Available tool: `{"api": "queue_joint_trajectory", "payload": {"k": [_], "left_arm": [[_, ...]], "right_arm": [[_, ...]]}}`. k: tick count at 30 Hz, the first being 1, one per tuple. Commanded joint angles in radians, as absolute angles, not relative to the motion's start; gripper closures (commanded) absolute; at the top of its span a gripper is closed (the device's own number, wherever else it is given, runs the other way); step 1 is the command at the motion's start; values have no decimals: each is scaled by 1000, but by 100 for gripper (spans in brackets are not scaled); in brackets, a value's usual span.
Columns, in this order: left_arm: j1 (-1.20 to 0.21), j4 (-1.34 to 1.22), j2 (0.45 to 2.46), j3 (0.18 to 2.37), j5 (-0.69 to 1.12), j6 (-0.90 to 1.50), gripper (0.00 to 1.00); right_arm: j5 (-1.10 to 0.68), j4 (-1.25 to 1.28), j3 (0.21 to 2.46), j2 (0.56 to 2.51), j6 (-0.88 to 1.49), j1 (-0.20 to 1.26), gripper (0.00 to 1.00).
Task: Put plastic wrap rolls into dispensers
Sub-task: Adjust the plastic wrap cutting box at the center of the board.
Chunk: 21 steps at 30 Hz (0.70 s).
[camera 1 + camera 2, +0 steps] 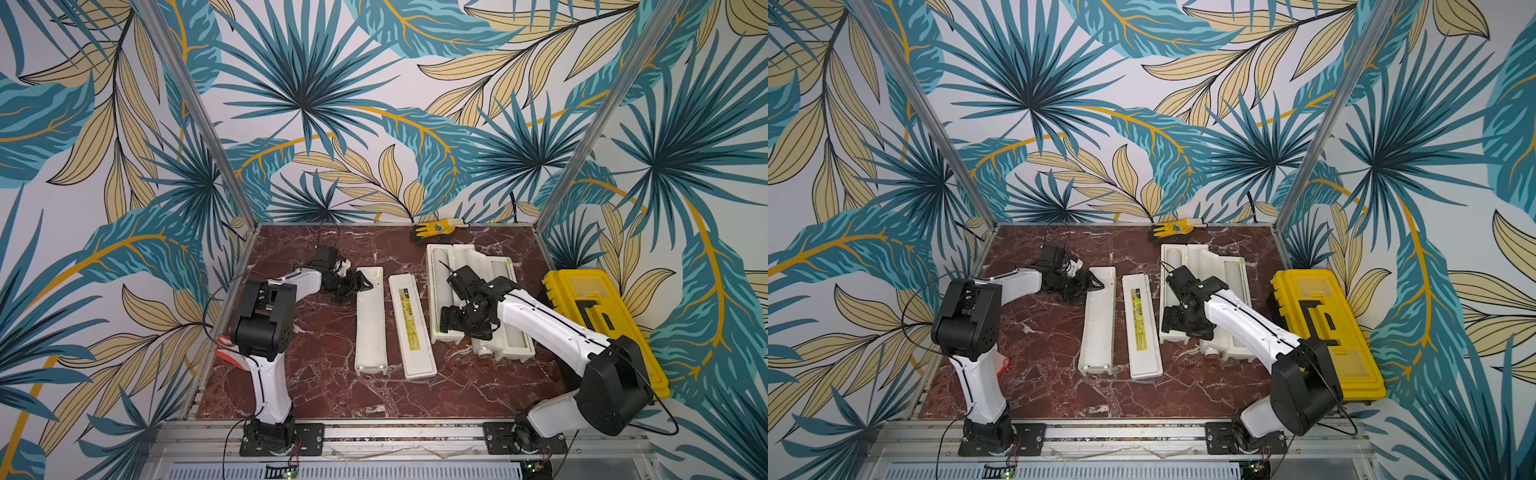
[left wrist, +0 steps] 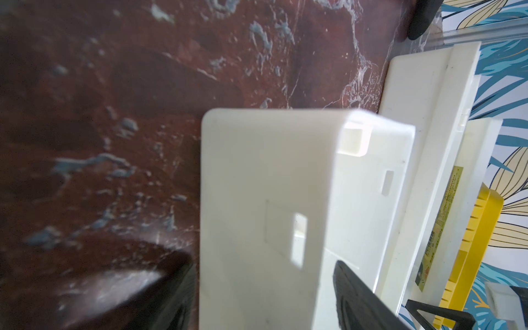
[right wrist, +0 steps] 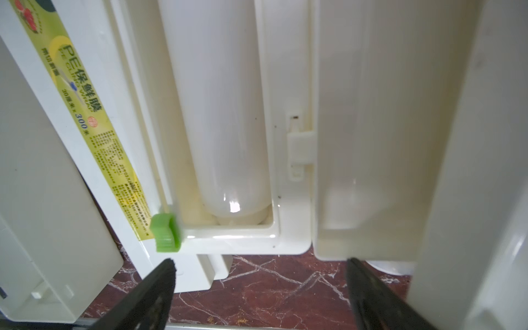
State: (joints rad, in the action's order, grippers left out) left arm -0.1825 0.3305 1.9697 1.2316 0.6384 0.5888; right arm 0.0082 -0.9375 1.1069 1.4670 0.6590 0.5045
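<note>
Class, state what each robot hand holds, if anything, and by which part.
The left hand straddles the far end of the leftmost dispenser; whether it clamps cannot be told. The right hand is open and holds nothing.

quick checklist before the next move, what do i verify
1. Right gripper open, empty: ok.
2. Milky translucent plastic wrap roll seated in open cream plastic dispenser: ok.
3. That dispenser's hinged lid shut: not ok, lying open.
4. Left gripper gripping plain cream box end: cannot tell.
5. Roll inside closed yellow-green-labelled cream dispenser: cannot tell.
</note>
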Motion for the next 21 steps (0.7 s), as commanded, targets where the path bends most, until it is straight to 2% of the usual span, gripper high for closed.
{"api": "queue_joint_trajectory", "payload": {"k": [1,5,8,18,21], "left_arm": [[-191,425,1975,1246,572,555,22],[-192,431,1965,1243,563,549,20],[-191,438,1959,1244,561,545,20],[-172,448,1920,1212,540,536,18],[-163,453,1908,1204,536,532,18]], "right_arm": [[85,-880,1108,1452,685,507,13],[156,-873,1184,1510,639,513,14],[127,-869,1274,1614,598,513,18],[112,-864,1562,1946,500,512,34],[117,-875,1638,2025,462,512,41]]}}
